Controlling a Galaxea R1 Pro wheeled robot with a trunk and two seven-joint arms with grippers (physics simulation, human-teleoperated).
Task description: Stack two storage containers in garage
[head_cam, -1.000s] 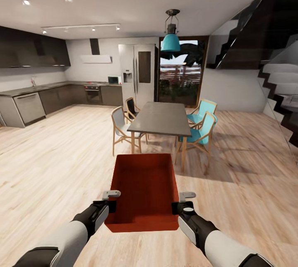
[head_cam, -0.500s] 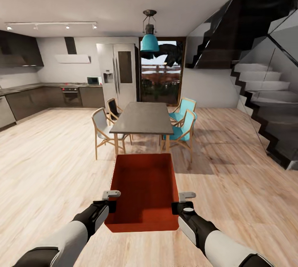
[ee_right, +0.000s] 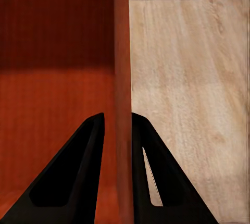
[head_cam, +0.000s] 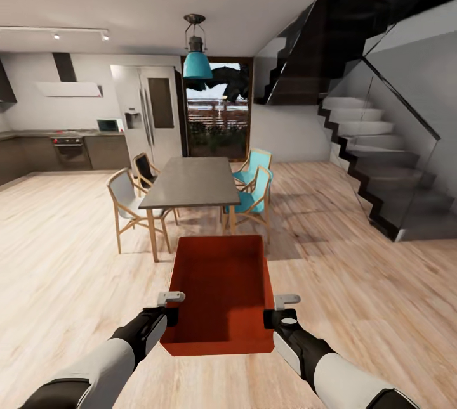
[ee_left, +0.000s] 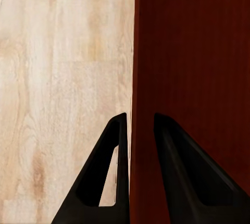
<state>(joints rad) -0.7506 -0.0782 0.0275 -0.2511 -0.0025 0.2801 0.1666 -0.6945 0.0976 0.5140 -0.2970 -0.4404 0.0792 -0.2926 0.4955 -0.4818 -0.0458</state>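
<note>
Orange-red storage container (head_cam: 219, 295) sits between your two hands, carried low in front of the trunk over the light wood plank floor (head_cam: 63, 257), open top up, nothing inside. Your left hand (head_cam: 170, 307) pinches its left wall: in the left wrist view the wall (ee_left: 140, 104) runs between the two dark fingers (ee_left: 112, 166), one outside, one inside. Your right hand (head_cam: 278, 309) does the same on the right wall; the right wrist view has the wall (ee_right: 122, 104) clamped between narrow fingers (ee_right: 86, 166).

Straight ahead, just past the container's far rim, a grey dining table (head_cam: 187, 182) stands in the way, with pale wooden chairs (head_cam: 127, 206) on its left and teal chairs (head_cam: 251, 190) on its right. A teal pendant lamp (head_cam: 197, 63) hangs above it. Behind are a glass door (head_cam: 218, 114), a fridge (head_cam: 149, 114) and kitchen cabinets (head_cam: 38, 152). A dark staircase (head_cam: 374, 162) with a glass rail climbs at the right.

Against the earlier frames the whole view has swung right: table and kitchen slid left, more staircase shows. Container and hands sit at the same spot in the picture.

Both forearms reach forward, angled inward, wrists level at the container's near corners.
</note>
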